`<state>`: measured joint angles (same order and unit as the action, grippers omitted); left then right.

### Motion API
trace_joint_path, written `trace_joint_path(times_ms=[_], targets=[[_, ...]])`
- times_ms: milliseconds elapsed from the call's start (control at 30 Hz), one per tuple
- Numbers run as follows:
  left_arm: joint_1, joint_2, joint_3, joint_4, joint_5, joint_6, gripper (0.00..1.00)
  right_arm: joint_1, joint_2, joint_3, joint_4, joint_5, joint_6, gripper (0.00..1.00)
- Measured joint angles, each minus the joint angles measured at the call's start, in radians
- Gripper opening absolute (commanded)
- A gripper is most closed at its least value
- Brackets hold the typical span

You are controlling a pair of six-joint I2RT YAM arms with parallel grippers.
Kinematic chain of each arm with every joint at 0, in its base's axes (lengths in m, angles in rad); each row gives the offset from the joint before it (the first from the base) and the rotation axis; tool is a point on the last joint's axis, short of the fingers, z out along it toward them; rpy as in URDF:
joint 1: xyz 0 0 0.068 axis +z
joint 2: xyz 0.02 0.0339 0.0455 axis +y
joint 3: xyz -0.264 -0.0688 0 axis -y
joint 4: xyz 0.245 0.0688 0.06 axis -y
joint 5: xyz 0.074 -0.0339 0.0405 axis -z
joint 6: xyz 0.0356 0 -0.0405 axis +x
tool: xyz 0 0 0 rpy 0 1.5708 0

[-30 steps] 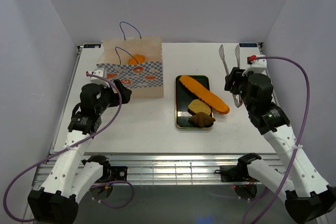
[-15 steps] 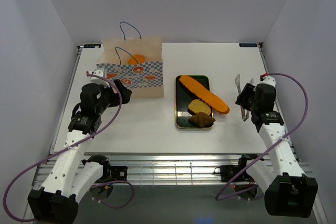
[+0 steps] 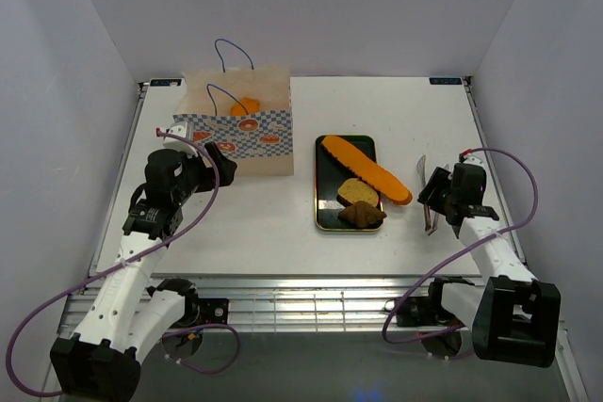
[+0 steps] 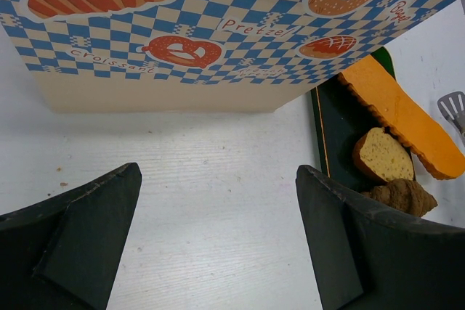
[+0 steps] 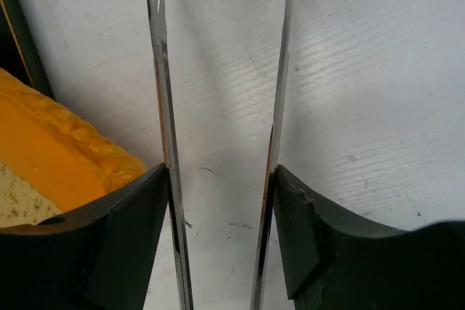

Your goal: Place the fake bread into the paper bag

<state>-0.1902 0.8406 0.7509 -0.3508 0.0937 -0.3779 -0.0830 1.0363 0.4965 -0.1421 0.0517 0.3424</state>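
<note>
Since a second ago the right arm has drawn back from the far right of the counter [image 3: 264,223] and come down low beside the tray [image 3: 328,171]. The left arm has not shifted. The right end effector [image 5: 219,194] is clenched on the tongs [image 5: 161,70], whose 2 metal arms press against the inner faces of its fingers and point out over the bare counter just right of the tray. The left end effector [image 4: 218,176] is released, with nothing between its fingers, and hangs near the front of the paper bag [image 3: 240,138].

On the tray lie 3 pieces of bread: a long orange loaf [image 3: 366,168] set slantwise with 1 end hanging over the tray's right edge, a cut roll [image 3: 358,191], and a brown croissant [image 3: 362,215] at the near end. 1 more orange piece [image 3: 246,106] shows inside the bag's open mouth.

The pieces look matte and soft, so probably light and not slippery against metal. I would pinch the long loaf across its narrow width near the middle, so it does not tip. The croissant looks easiest to grip across its thick centre.
</note>
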Motion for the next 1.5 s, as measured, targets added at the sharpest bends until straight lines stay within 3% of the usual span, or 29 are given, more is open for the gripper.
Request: trace_joint_path(times_ms=[600,1500], targets=[[0.000,0.003,0.000,0.000,0.000,0.000,0.98,-0.008,0.148,-0.023,0.064,-0.014,0.016,0.66],[0.000,0.007,0.000,0.000,0.000,0.000,0.98,-0.008,0.176,-0.012,0.055,-0.011,0.001,0.88]])
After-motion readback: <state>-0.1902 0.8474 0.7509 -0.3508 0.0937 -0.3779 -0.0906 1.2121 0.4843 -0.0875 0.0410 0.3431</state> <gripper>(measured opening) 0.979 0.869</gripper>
